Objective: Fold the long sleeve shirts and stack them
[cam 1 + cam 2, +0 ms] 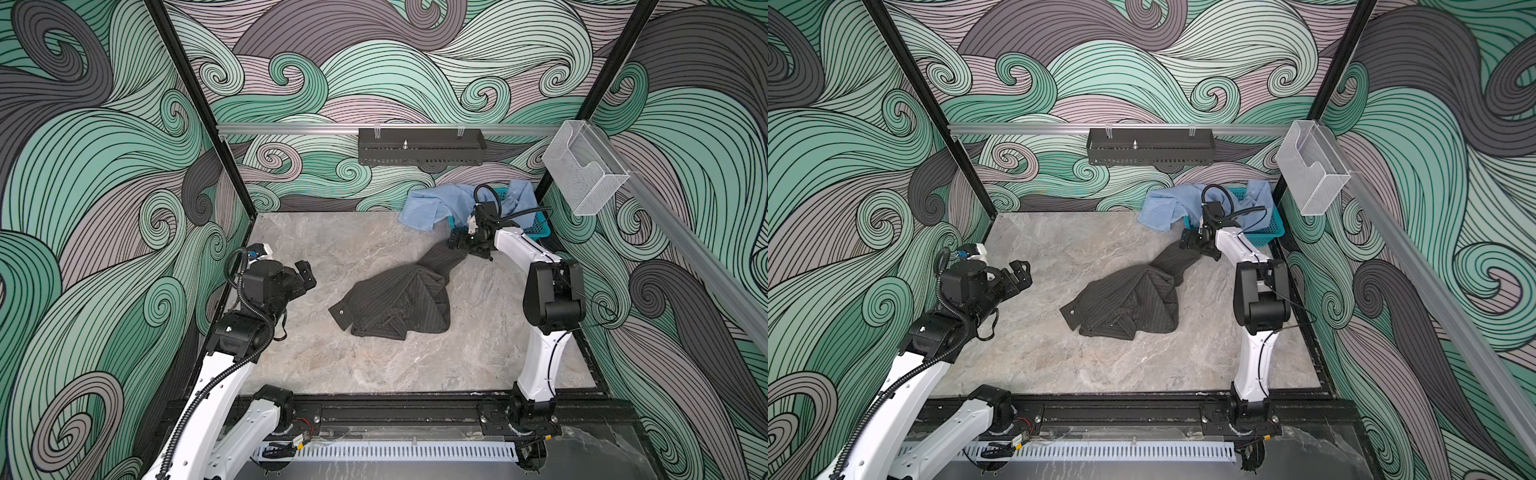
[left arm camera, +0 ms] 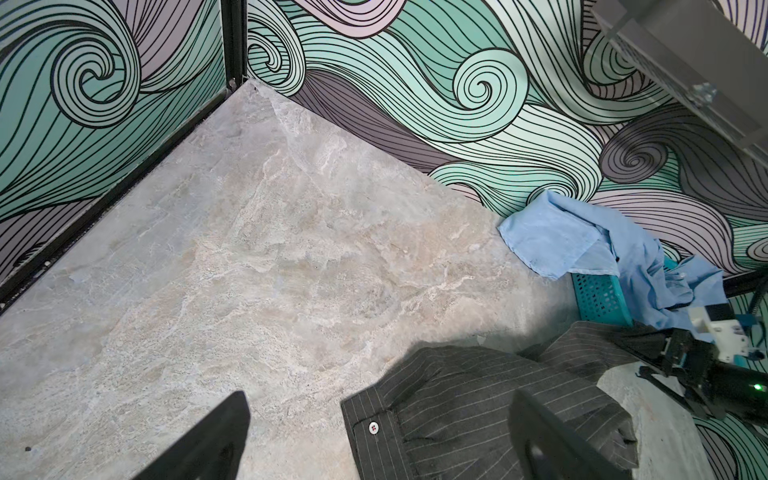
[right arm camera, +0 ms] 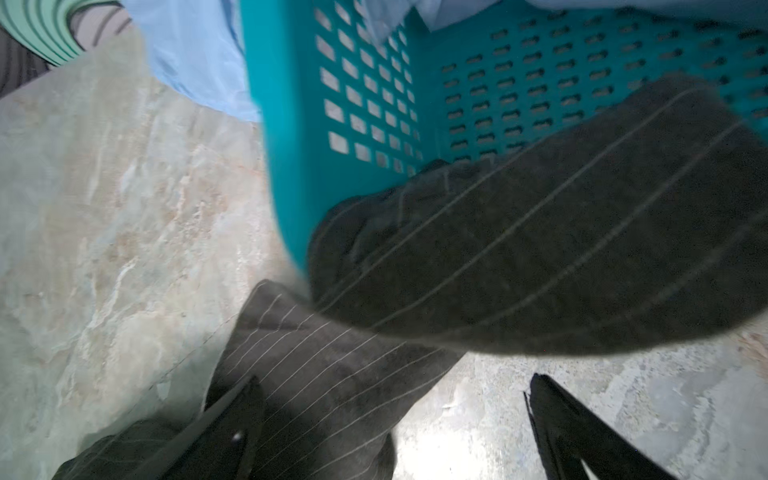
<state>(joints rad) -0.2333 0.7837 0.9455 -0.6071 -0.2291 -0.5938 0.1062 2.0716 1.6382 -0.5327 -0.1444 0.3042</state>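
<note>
Mid-tabletop (image 1: 332, 365): grey pinstripe shirt (image 1: 399, 303) lies in a crumpled heap, not flat, no fold made yet. One sleeve-like tail runs from the heap toward the back right. It ends under the right hand (image 1: 457, 241), draped up over the near rim of the teal basket (image 1: 536, 230).

Right hand: fingers (image 3: 232, 432) apart in the wrist view, nothing clamped. Grey cloth lies loose beneath and ahead of them, blurred.

Left hand (image 1: 306, 276): fingers apart too, empty, hanging above bare tabletop just left of the heap. My read: it sits off to the side so the middle is free for spreading. It's also close enough to take the near cuff edge with the light button (image 1: 341, 311).

Light blue shirt (image 1: 428, 205) is draped over the basket rim, part inside, part hanging out onto the tabletop by the back wall. Reads as queued second.

Count: two shirts, one basket, two hands, both empty. One button visible from above. Folded so far: zero. Next step needs the grey one pulled flat first.
</note>
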